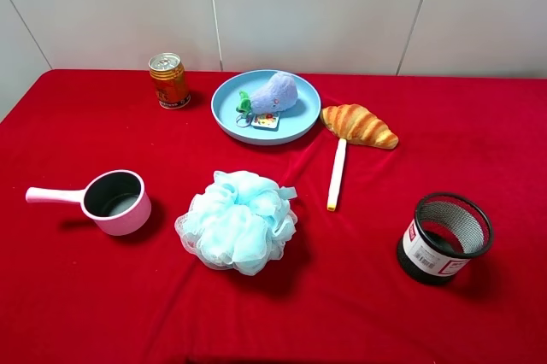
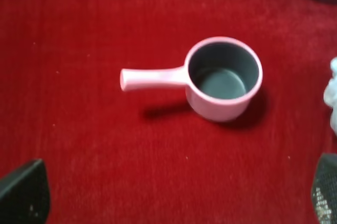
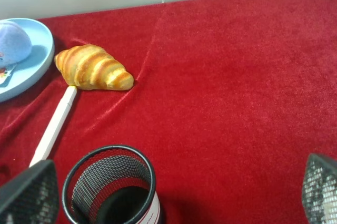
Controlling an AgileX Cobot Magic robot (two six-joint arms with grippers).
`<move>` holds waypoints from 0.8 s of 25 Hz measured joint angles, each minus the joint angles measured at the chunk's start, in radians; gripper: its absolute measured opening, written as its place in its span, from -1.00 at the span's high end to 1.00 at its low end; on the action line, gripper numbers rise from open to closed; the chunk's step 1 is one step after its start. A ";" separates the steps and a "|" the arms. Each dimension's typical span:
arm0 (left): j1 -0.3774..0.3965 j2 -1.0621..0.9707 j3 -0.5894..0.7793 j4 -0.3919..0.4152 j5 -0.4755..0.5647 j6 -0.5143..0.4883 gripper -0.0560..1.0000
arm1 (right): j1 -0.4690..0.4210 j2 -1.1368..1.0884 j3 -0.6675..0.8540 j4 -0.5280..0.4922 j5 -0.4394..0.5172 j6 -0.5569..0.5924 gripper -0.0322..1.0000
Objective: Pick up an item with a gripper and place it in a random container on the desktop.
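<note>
The lavender plush eggplant point(image 1: 273, 94), with green top and white tag, lies inside the light-blue plate point(image 1: 229, 114) at the back middle of the red desktop point(image 1: 479, 167). The right wrist view shows part of the eggplant point(image 3: 11, 42) on the plate's rim point(image 3: 42, 61). Neither arm shows in the high view. My left gripper point(image 2: 174, 197) hangs open and empty above the pink saucepan point(image 2: 224, 79); only its fingertips point(image 2: 23, 195) show. My right gripper point(image 3: 174, 192) is open and empty above the black mesh cup point(image 3: 110, 187), with its fingertips point(image 3: 29, 195) at the picture's corners.
A pink saucepan point(image 1: 107, 202) sits at the left, a light-blue mesh pouf point(image 1: 238, 220) in the middle, a black mesh cup point(image 1: 444, 237) at the right. A drink can point(image 1: 169, 80), a croissant point(image 1: 359, 125) and a white pen point(image 1: 337, 174) lie near the plate.
</note>
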 joint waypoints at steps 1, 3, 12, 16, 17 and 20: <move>0.001 -0.013 0.000 0.000 0.000 0.000 -0.99 | 0.000 0.000 0.000 0.000 0.000 0.000 -0.40; 0.002 -0.021 0.000 0.000 0.000 0.000 -0.99 | 0.000 0.000 0.000 0.000 0.000 0.000 -0.40; 0.004 -0.021 0.000 0.000 -0.001 0.000 -0.99 | 0.000 0.000 0.000 0.000 0.000 0.000 -0.40; 0.004 -0.021 0.000 0.000 -0.001 0.000 -0.99 | 0.000 0.000 0.000 0.000 0.000 0.000 -0.40; 0.004 -0.021 0.000 0.000 -0.001 0.000 -0.99 | 0.000 0.000 0.000 0.000 0.000 0.000 -0.40; 0.004 -0.021 0.000 0.000 -0.001 0.000 -0.99 | 0.000 0.000 0.000 0.000 0.000 0.000 -0.40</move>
